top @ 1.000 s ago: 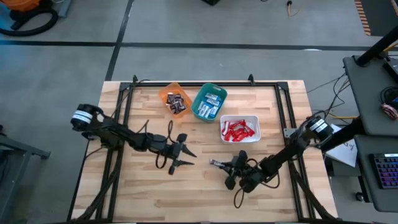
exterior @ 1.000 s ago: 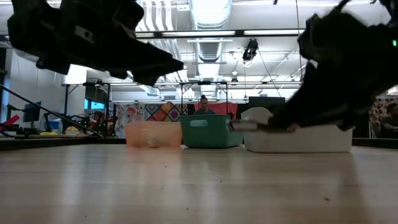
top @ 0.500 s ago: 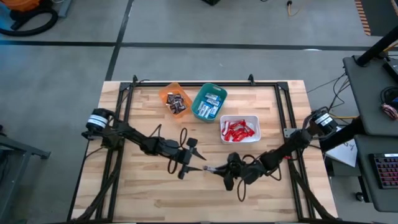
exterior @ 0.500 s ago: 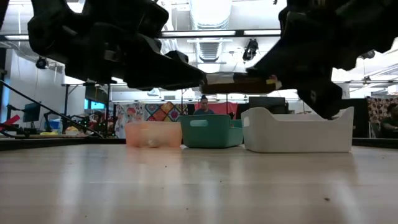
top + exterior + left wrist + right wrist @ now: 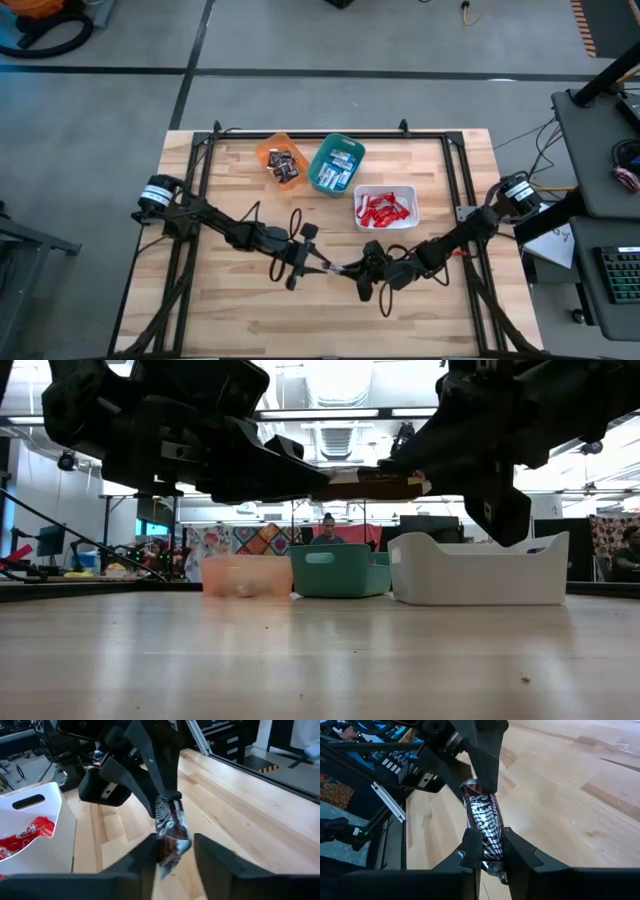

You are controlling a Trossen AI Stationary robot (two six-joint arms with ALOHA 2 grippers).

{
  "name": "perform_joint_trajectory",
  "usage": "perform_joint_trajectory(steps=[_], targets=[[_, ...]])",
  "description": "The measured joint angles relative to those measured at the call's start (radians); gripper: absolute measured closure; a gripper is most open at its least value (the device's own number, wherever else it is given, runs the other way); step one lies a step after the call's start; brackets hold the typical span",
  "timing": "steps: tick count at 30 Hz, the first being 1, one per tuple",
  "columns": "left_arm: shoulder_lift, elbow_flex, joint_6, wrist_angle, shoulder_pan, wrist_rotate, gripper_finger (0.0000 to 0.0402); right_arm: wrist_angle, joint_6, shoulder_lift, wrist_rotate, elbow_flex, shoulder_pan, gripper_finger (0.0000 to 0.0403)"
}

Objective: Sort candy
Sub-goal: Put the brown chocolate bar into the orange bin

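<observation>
A dark brown candy bar [image 5: 340, 268] hangs in the air over the middle of the table, between my two grippers. My right gripper [image 5: 487, 857] is shut on it. My left gripper [image 5: 172, 857] comes from the table's left and stands open, with one finger on each side of the bar's free end [image 5: 170, 847]. More candy lies sorted in three bins at the far side: dark bars in the orange bin [image 5: 262, 152], blue-and-white ones in the teal bin [image 5: 345, 139], red ones in the white bin [image 5: 385, 188]. My right gripper pinches the bar's near end [image 5: 489, 845] between its two fingers, which lie along the bar and come nearly level from the table's right. The bar is lifted clear and sticks out roughly level [image 5: 375, 485] toward my left gripper. My left gripper has the bar's free end between its fingers; one finger [image 5: 150, 855] is close against the wrapper, but I cannot tell whether it touches.
The three bins stand in a row along the far middle of the table. Black frame rails [image 5: 200, 200] run along the table's left and right sides. Bare wood [image 5: 330, 320] lies in front of both grippers.
My right gripper has risen from near the tabletop with the candy bar, carried it toward the table's left and rolled. My left gripper has gone toward the table's right until its fingers stand around the bar's free end.
</observation>
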Motion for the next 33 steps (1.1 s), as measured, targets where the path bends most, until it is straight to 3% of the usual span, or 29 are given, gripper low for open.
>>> perform_joint_trajectory(steps=[6, 13, 20, 27, 33], targets=[[-0.001, 0.0, -0.012, -0.014, 0.0, -0.003, 0.0389, 0.001, 0.003, 0.0, 0.002, 0.0, -0.001, 0.0347], [-0.004, 0.0, -0.034, -0.027, 0.0, -0.01, 0.0382, -0.003, 0.022, 0.0, 0.011, 0.0, -0.004, 0.0288], [-0.13, 0.0, -0.033, -0.24, 0.001, -0.085, 0.0397, -0.011, -0.006, -0.029, 0.012, 0.0, -0.004, 0.0223], [-0.357, 0.0, -0.073, -0.624, 0.021, -0.323, 0.0395, -0.03, -0.097, -0.088, 0.012, 0.001, -0.004, 0.0201], [-0.531, 0.0, -0.136, -0.949, 0.101, -0.668, 0.0395, -0.051, -0.179, -0.143, 0.034, 0.001, -0.004, 0.0207]])
